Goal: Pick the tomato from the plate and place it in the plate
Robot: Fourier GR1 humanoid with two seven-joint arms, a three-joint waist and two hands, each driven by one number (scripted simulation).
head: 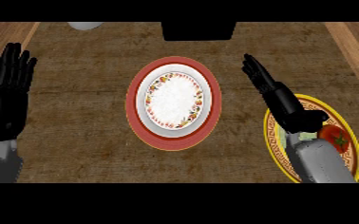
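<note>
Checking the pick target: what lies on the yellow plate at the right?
A red tomato sits on the yellow plate, near its right side. The right hand and forearm cross above the plate's middle, so whatever lies beneath them is hidden.

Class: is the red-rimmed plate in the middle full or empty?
Empty: the red-rimmed plate shows a bare centre; the tomato lies on the yellow plate.

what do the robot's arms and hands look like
The left hand and right hand are black with long slim fingers. The left forearm and right forearm are smooth, rounded grey shells. No cables or sleeves show.
</note>
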